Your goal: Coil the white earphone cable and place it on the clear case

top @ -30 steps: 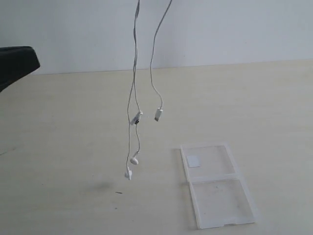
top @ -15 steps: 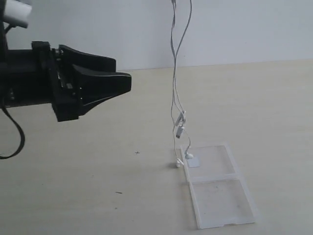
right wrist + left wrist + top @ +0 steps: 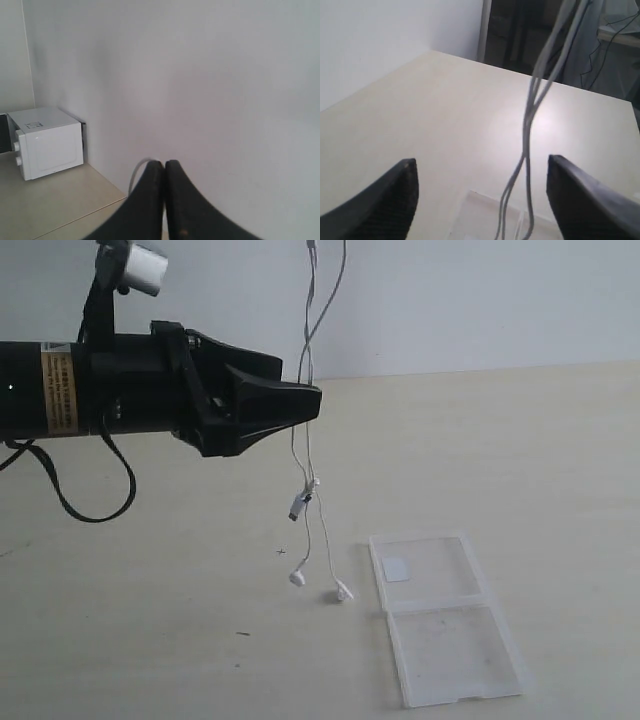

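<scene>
The white earphone cable hangs down from above the exterior view. Its inline remote dangles mid-air, and the two earbuds sit at or just above the table, left of the clear case. The case lies open and flat, with a white sticker in its far half. My left gripper reaches in from the left at cable height. It is open, and the cable strands hang between its fingers without touching them. My right gripper is shut on the cable, out of the exterior view.
The pale table runs to a white wall behind. A corner of the clear case shows below the left gripper. A white microwave stands by the wall in the right wrist view.
The left arm has pushed further right until its tips reach the hanging cable. The cable has swung back left, and its earbuds have moved off the case edge to the table beside it.
</scene>
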Tool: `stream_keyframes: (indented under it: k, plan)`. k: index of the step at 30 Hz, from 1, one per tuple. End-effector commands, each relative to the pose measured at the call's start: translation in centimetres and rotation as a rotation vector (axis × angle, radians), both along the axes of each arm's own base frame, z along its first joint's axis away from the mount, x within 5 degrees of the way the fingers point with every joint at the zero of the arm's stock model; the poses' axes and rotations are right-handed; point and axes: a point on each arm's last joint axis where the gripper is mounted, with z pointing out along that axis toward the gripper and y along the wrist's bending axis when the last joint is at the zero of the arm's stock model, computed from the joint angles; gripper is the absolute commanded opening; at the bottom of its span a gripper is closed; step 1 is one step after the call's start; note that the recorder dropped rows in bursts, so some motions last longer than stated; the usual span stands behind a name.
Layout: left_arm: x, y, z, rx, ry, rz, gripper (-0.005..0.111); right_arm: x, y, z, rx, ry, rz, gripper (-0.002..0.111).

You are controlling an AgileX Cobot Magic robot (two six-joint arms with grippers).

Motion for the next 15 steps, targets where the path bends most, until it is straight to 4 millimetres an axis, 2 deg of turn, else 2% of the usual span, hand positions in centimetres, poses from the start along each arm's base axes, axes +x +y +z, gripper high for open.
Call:
stream_keyframes:
  k: [1,8,11,15]
  plan:
    - [0.3,-0.6,0.6,-0.074,0.006,-0.02,0.07,0.0,-0.1,0.2,0.015,-0.007,-0.005,0.0]
    - [1.0,-3.0,0.1,-0.102,0.03,-0.064,0.07,0.0,-0.1,0.3,0.017,-0.008,-0.003,0.0]
    - [1.1,-3.5,0.1,-0.104,0.036,-0.069,0.069,0.0,-0.1,0.3,0.017,-0.008,-0.003,0.0]
    - [1.1,-3.5,0.1,-0.112,0.042,-0.064,0.051,0.0,-0.1,0.3,0.017,-0.008,-0.003,0.0]
